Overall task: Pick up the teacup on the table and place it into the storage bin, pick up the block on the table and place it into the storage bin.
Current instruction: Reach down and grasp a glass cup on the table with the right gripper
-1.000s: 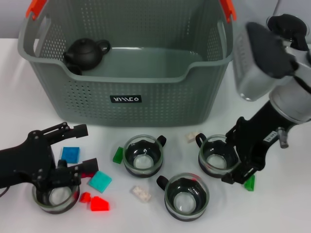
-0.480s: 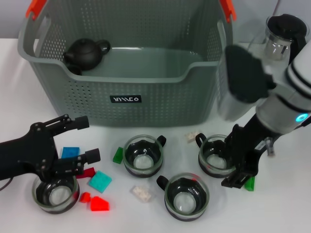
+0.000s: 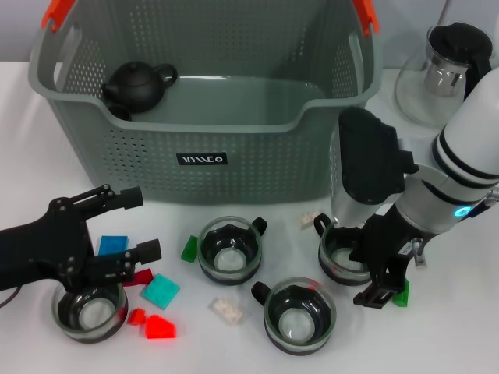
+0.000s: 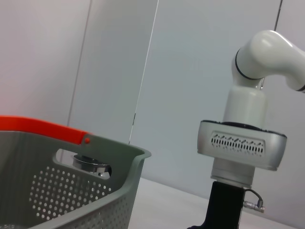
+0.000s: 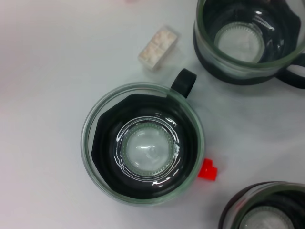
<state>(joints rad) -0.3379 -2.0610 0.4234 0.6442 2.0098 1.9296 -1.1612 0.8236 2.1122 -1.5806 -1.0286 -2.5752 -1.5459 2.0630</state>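
The left gripper [image 3: 121,226] is hovering open above a teacup [image 3: 89,310] among coloured blocks [image 3: 161,291]. The storage bin [image 3: 234,167] is standing behind (a black teapot [image 3: 138,84] inside). The right gripper [image 3: 373,265] is closing on the rim of the right-hand teacup [image 3: 343,251], near a green block [image 3: 401,294].

Teacups [image 3: 228,251] and blocks [image 3: 161,291] crowded before storage bin [image 3: 234,148]

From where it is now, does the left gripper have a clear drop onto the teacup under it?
Probably yes. The left gripper is open above the front-left teacup, whose rim shows uncovered. The blue block and red blocks lie beside the cup, not over it, though they crowd one side.
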